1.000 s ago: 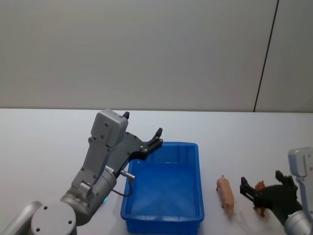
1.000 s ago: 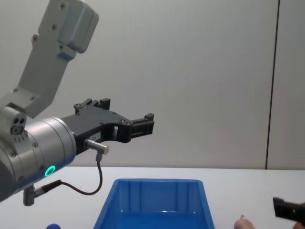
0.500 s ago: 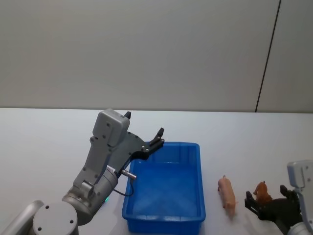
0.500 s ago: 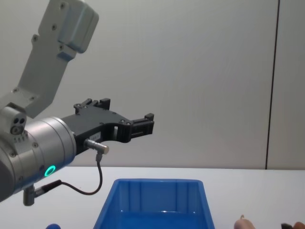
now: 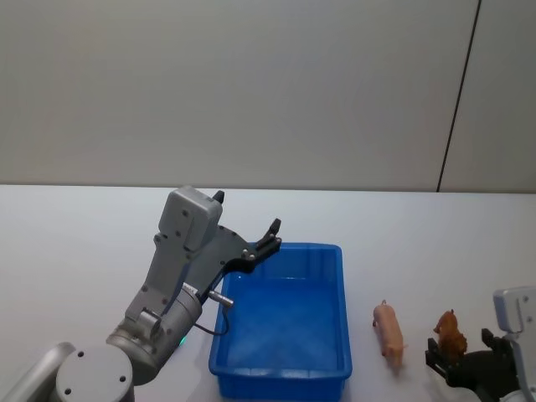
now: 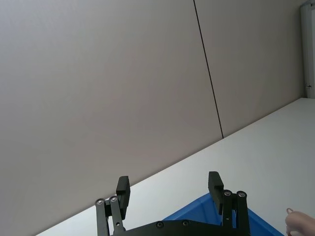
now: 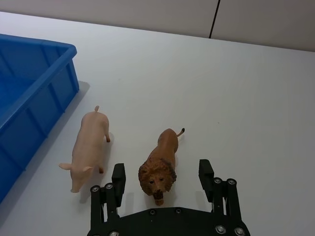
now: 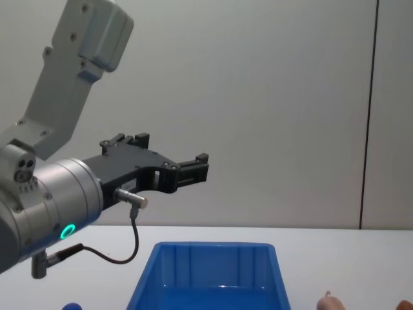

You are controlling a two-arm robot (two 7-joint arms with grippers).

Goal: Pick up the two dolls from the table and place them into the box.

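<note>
The pale pink doll (image 5: 388,331) and the brown lion-like doll (image 5: 450,332) lie side by side on the white table (image 5: 84,251), right of the blue box (image 5: 342,310). My right gripper (image 5: 459,343) is open low at the table's near right. In the right wrist view its fingers (image 7: 118,173) flank the brown doll's (image 7: 165,152) head without touching; the pink doll (image 7: 88,150) lies just outside them. My left gripper (image 5: 244,211) hovers open and empty above the box's far left corner, seen also as the left gripper (image 8: 173,152) in the chest view.
The box (image 7: 29,83) holds nothing visible. A grey wall with a dark vertical seam (image 5: 456,109) rises behind the table. A small round blue thing shows on the table left of the box, and bare tabletop stretches beyond the dolls.
My right gripper has drawn back and down toward the near table edge, uncovering more of the brown doll, and has dropped out of the chest view. The left arm has not moved.
</note>
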